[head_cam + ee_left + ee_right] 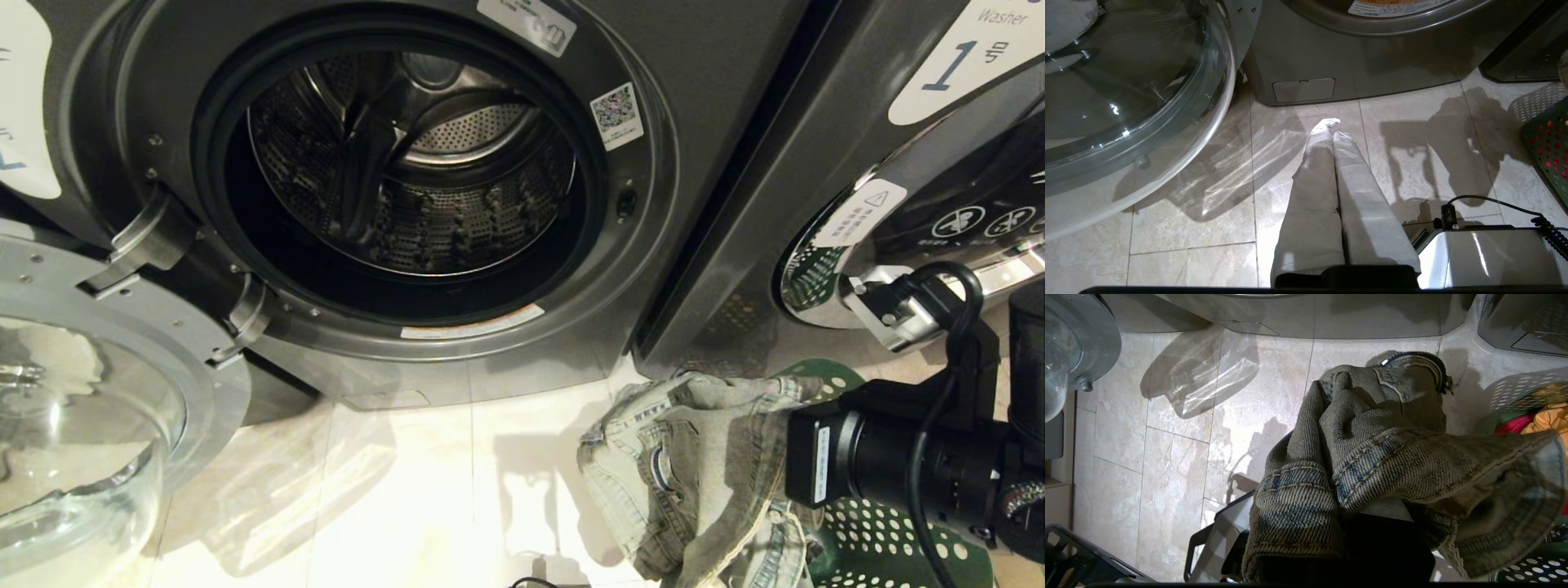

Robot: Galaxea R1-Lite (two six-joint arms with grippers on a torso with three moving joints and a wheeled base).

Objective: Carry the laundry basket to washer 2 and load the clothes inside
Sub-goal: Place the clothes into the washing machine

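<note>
You are in the middle of moving the jeans (694, 457) from the basket into the washer. Your right gripper (1355, 522) is closed tight on a fold of the jeans, and the rest of the cloth hangs down loose around it. You can't see the fingers themselves, because the denim covers them.

The jeans are low and off to the right of the washer's round opening (408, 163), just above the floor (392, 490). The opening is up and to the left of them, and it looks empty inside. The glass door (90, 392) is swung wide open, to the left of the opening.

To do this well, lift the jeans up first, higher than the bottom edge of the opening. Then move them over and push them deep into the drum. Only let go when most of the cloth is inside. Watch the loose legs. They could catch on the rubber ring or hang out over the edge.

The green laundry basket (890, 543) sits on the floor to the right of the opening, just to the right of the jeans. A yellow-orange cloth (1549, 416) and a red cloth (1515, 424) are in it, waiting for their turn.

Your left gripper (1331, 126) is shut and holds nothing. It points at the floor below the opening.
</note>
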